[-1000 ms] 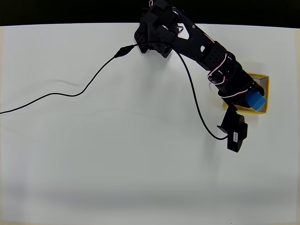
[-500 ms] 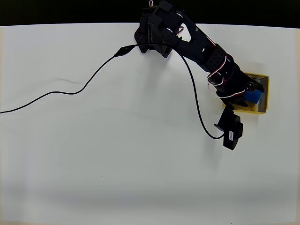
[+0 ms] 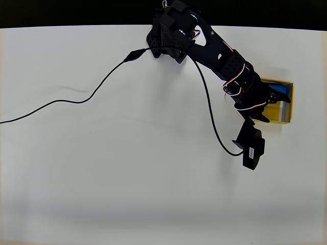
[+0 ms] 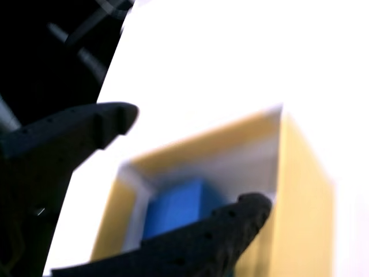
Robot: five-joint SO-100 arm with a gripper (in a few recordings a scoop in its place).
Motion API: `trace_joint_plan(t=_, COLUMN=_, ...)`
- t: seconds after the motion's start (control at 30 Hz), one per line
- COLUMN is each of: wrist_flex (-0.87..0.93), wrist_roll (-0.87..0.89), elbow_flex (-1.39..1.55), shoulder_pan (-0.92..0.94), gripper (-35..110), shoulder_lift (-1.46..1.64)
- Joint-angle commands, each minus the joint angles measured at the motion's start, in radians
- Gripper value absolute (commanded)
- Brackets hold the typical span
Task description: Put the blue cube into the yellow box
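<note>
The yellow box (image 3: pixel 284 120) stands near the table's right edge in the overhead view, with the black arm reaching over it. My gripper (image 3: pixel 278 98) hangs over the box's opening. A small patch of the blue cube (image 3: pixel 284 91) shows by the box's upper wall, past the fingertips. In the wrist view the blue cube (image 4: pixel 176 205) lies on the floor of the yellow box (image 4: pixel 302 190), partly behind the lower finger. My gripper (image 4: pixel 202 157) is open there, with a wide gap between the fingers and neither finger pressing on the cube.
A black cable (image 3: pixel 76 102) runs from the arm's base across the table to the left edge. A black module (image 3: pixel 252 148) on the gripper sits just below and left of the box. The table's dark far edge (image 3: pixel 76 13) lies along the top.
The blue cube went from sitting in the jaws over the box's lower right corner to lying inside the box near its upper wall. The gripper stayed over the box and opened.
</note>
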Motion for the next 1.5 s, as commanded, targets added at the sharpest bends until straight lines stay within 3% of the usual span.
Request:
trace_joint_plan(t=0.0, wrist_flex=0.08, wrist_roll=-0.048, elbow_flex=-0.163, shoulder_pan=0.112, gripper=25, shoulder_lift=0.19)
trace_joint_plan(t=0.17, wrist_flex=0.098, wrist_roll=-0.124, elbow_flex=-0.08, shoulder_pan=0.299, gripper=12, shoulder_lift=0.273)
trace_joint_plan(t=0.33, wrist_flex=-0.089, wrist_roll=-0.236, elbow_flex=0.176, shoulder_pan=0.463, gripper=7, shoulder_lift=0.417)
trace_joint_plan(t=0.53, wrist_flex=0.002, wrist_roll=-0.224, elbow_flex=0.279, shoulder_pan=0.598, gripper=3, shoulder_lift=0.545)
trace_joint_plan(t=0.8, wrist_flex=0.021, wrist_roll=-0.272, elbow_flex=0.646, shoulder_pan=0.742, gripper=1, shoulder_lift=0.891)
trace_joint_plan(t=1.03, wrist_flex=0.278, wrist_roll=-0.285, elbow_flex=0.884, shoulder_pan=0.787, gripper=0, shoulder_lift=1.229)
trace_joint_plan(t=1.47, wrist_flex=0.664, wrist_roll=-0.318, elbow_flex=1.032, shoulder_pan=0.891, gripper=0, shoulder_lift=1.499)
